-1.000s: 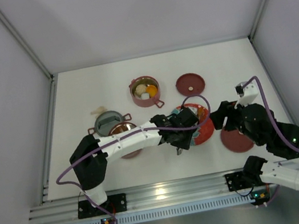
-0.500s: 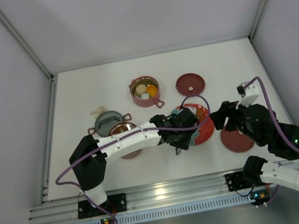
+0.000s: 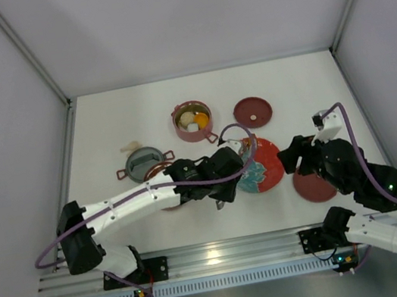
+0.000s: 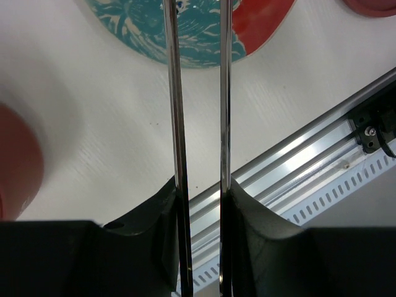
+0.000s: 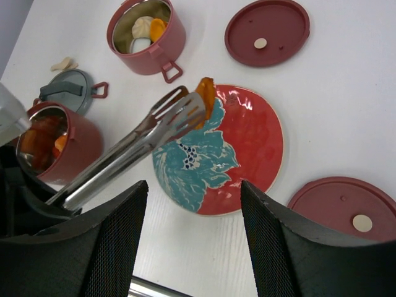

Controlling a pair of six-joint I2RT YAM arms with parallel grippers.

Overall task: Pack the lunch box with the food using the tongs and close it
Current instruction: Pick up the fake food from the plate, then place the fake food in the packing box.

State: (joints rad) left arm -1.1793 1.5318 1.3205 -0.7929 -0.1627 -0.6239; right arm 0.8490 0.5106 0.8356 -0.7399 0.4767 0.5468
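1. Top view, counted: two pink pots, two maroon lids, one plate, one dish, one scrap.
2. The far pot [image 3: 192, 121] stands open mid-bench, and the far lid [image 3: 253, 112] lies flat to its right, apart from it.
3. The near pot [image 3: 159, 171] is partly hidden under the left arm, with the grey dish [image 3: 144, 162] just beside it. A beige scrap [image 3: 131, 146] lies a little beyond the dish.
4. The red plate [image 3: 270, 170] with a teal flower lies between the arms. The near lid [image 3: 314, 186] sits to its right, partly under the right arm.
5. The left gripper [image 3: 229, 166] hangs at the plate's left edge. The right gripper [image 3: 291, 157] hangs just right of the plate.
6. Left wrist view: one pair of tongs [image 4: 176, 124], two slim shiny arms running side by side with a gap between them.
7. The left gripper's [image 4: 201, 192] jaws are clamped on the tongs from outside. The tong tips leave the picture over the plate's [image 4: 260, 18] teal part, and a metal rail [image 4: 309, 164] runs along the bench edge.
8. Right wrist view: the tongs' [image 5: 133, 154] slotted tips pinch one orange piece [image 5: 206, 96] above the plate's [image 5: 253, 142] far-left rim.
9. The far pot [image 5: 154, 52] holds three bits of food: two pale lumps and one orange bit.
10. The near pot [image 5: 77, 145] holds red and orange bits that are too crowded to count.
11. The right gripper's [image 5: 193, 185] jaws stand wide apart with nothing between them.
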